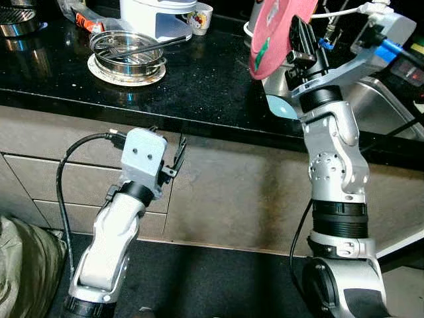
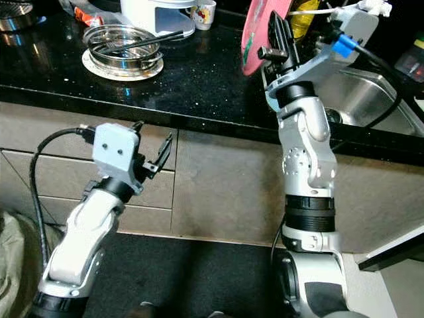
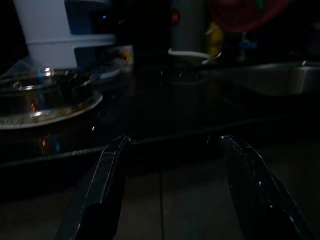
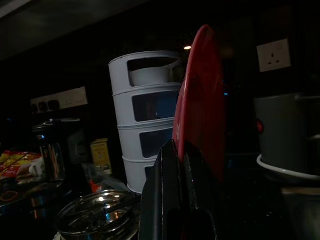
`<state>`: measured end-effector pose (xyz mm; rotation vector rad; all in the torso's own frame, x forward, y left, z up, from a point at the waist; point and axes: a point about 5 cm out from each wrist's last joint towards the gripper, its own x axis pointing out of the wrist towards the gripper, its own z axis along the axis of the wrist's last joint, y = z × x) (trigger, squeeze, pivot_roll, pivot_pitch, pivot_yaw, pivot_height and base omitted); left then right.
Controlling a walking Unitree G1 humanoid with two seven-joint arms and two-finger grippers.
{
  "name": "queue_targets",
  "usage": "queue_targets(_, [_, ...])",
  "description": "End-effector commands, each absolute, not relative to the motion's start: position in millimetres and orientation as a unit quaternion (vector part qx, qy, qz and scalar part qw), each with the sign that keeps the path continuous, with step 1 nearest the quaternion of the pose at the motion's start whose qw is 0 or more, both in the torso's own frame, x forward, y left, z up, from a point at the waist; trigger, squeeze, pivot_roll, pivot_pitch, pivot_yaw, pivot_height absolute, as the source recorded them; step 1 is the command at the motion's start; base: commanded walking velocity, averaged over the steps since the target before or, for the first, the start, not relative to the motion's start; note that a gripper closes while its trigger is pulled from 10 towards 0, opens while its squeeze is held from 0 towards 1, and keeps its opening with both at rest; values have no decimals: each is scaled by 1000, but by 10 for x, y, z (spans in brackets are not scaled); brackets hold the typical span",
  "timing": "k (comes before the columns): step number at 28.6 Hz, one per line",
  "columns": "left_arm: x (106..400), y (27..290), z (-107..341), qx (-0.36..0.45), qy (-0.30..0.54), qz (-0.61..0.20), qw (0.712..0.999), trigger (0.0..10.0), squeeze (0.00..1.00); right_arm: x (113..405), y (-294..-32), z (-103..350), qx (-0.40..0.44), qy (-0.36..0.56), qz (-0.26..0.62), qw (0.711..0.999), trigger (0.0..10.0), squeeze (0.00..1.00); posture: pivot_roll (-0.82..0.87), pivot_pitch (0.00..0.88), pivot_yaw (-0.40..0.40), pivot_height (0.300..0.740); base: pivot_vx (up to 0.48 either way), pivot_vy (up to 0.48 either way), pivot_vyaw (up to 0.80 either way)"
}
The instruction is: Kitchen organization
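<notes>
Overhead, right gripper point(image 1: 299, 41) pinches a pink plate point(image 1: 278, 33) on edge; left gripper point(image 1: 173, 159) hangs open, empty.

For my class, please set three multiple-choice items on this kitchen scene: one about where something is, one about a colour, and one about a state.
1. Where does the steel bowl stand?
A. In the sink
B. On a white plate on the black counter
C. On the floor

2. What colour is the plate held by the right hand?
A. Pink-red
B. Blue
C. Yellow

3. How are the left hand's fingers?
A. Shut on a cup
B. Shut on a spoon
C. Open and holding nothing

Answers:
1 B: the steel bowl rests on a white plate on the black counter, left of the sink.
2 A: the plate, held on edge above the counter by the right hand, is pink-red.
3 C: the left hand, low before the cabinet fronts, shows its fingers spread apart with nothing between.
</notes>
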<state>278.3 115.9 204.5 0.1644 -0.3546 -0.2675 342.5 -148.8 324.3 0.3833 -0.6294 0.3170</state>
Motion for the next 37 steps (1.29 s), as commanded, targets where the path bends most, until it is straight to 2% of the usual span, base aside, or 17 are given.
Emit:
queue_targets(1, [2769, 1098, 2093, 71, -181, -145, 970, 10000, 0, 3424, -1607, 3218, 195, -304, 138, 922, 10000, 0, 156, 42, -186, 740, 368, 0, 0])
queue_targets(13, [2783, 1115, 2128, 66, -180, -145, 971, 10000, 0, 3442, -1620, 3166, 201, -290, 135, 926, 10000, 0, 156, 43, -185, 740, 382, 0, 0])
queue_targets(28, [2778, 1096, 2214, 67, -189, -150, 968, 10000, 0, 3449, -1621, 3135, 203, -281, 133, 929, 10000, 0, 162, 42, -182, 740, 384, 0, -747])
queue_targets(33, [2777, 1089, 2257, 69, -195, -153, 966, 10000, 0, 3479, -1599, 3090, 169, -264, 120, 942, 10000, 0, 164, 42, -180, 740, 381, 0, 0])
queue_targets(34, [2776, 1087, 2261, 69, -195, -154, 966, 10000, 0, 3516, -1585, 3033, 133, -241, 107, 955, 10000, 0, 163, 43, -180, 740, 382, 0, 0])
queue_targets(37, [2775, 1085, 2261, 69, -195, -155, 966, 10000, 0, 3547, -1578, 2985, 112, -222, 99, 963, 10000, 0, 163, 43, -180, 740, 385, 0, 0])
